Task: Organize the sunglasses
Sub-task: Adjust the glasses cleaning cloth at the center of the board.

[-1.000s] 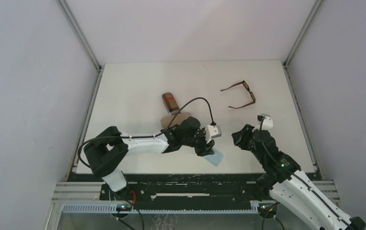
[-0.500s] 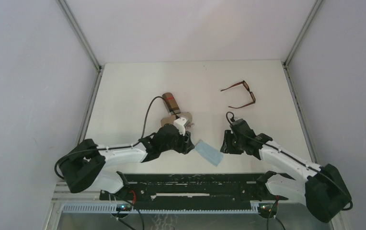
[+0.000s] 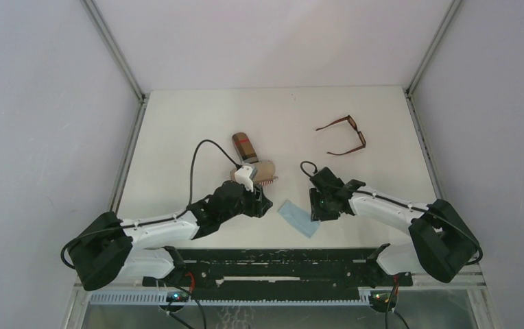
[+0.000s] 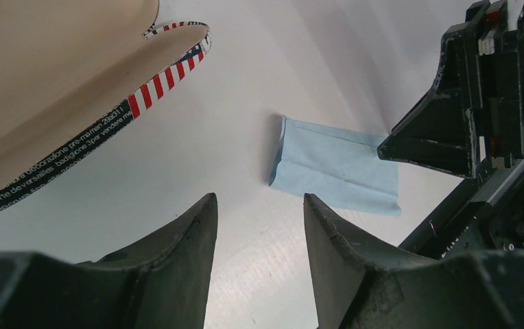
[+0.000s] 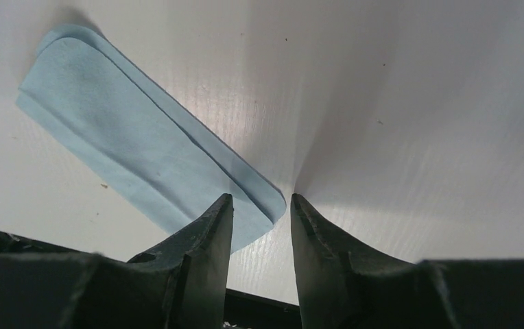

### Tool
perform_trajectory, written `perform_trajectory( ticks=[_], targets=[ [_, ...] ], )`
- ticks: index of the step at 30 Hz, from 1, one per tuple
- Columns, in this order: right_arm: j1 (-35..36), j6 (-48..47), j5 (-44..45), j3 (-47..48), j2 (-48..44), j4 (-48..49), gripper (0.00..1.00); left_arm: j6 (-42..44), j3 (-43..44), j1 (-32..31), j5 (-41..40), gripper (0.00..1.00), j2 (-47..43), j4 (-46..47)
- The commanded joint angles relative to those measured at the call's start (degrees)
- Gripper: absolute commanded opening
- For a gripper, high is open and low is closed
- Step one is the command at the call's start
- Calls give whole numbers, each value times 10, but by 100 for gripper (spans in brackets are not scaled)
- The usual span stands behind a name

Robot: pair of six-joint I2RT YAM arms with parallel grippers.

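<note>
The sunglasses point(image 3: 356, 130), one dark reddish-brown pair, lie toward the table's point(image 3: 191, 123) far right corner with both temples unfolded. They look light and stiff. The thin temples would probably bend or slide away if pushed, so the sturdier front rim near a hinge seems the safest hold, off the lenses. One light blue cloth point(image 5: 143, 157) lies flat by the near edge. Two cases sit mid-table: an open flag-print case point(image 4: 53, 82) and a brown case point(image 3: 244, 146). The left gripper point(image 4: 259, 205) has its jaws spread and empty. The right gripper point(image 5: 261, 199) is narrowly parted at the cloth's end, pinching nothing.
</note>
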Motion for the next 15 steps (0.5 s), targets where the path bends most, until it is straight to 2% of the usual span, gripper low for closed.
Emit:
perform_trajectory(
  ticks=[1, 5, 12, 15],
  targets=[
    [21, -8, 42, 31, 22, -28, 37, 3, 0, 3, -11, 53, -16, 15],
    [36, -9, 40, 39, 46, -37, 34, 3, -2, 3, -9, 53, -19, 15],
    [46, -1, 28, 48, 50, -35, 0, 7, -2, 4, -10, 52, -29, 5],
    [51, 3, 43, 54, 24, -40, 0, 7, -3, 4, -12, 52, -33, 0]
  ],
)
